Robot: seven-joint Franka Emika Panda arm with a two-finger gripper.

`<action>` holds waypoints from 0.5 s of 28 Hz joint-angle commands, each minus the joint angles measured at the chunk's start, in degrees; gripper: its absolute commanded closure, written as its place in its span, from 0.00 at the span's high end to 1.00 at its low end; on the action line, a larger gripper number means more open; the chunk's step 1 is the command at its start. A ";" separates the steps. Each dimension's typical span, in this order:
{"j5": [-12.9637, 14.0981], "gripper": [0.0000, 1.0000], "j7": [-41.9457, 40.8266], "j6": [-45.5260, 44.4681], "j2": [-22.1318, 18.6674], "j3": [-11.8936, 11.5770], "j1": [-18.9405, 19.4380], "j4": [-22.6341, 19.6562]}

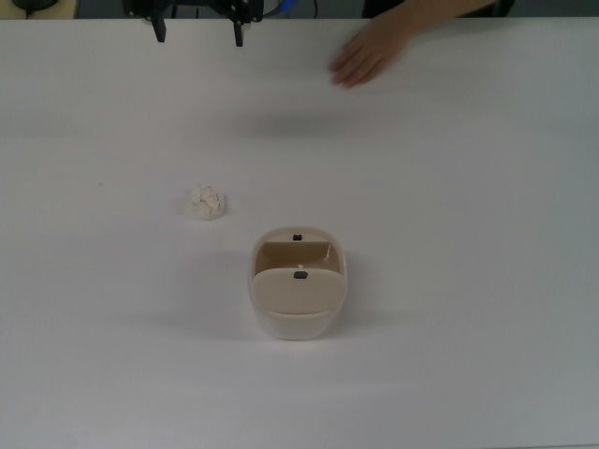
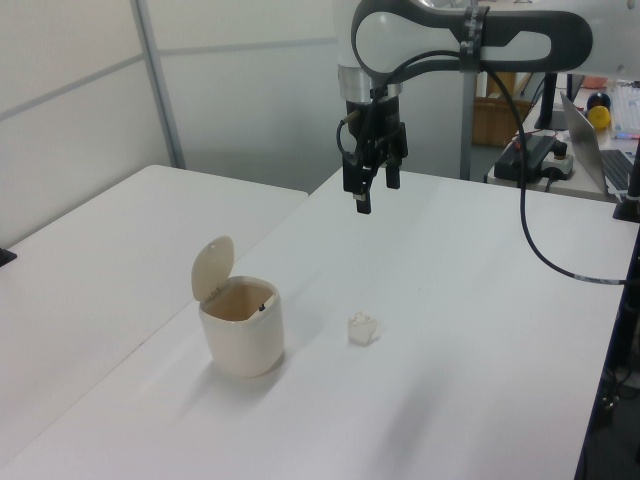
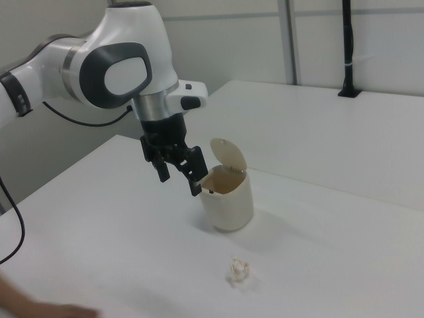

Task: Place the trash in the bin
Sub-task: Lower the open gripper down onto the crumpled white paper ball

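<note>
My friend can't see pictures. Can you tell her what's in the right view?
A white robot arm holds its open, empty end effector above a white table, beside a small cream bin whose flap lid stands open. A crumpled paper wad lies on the table apart from the bin, nearer the camera.

black two-finger gripper (image 1: 198, 33): cropped by top view's upper edge | blurred person's hand (image 1: 367, 51): forearm cropped at tabletop's far edge
</note>
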 commanded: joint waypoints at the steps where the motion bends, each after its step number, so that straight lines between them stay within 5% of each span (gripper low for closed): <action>1: 1.48 1.00 -0.92 1.49 1.77 -0.11 -0.15 0.15; 11: 1.13 1.00 -0.92 2.80 6.00 -0.11 -0.15 -1.78; 14: 1.04 1.00 -1.01 6.22 6.89 -0.11 -0.24 -5.11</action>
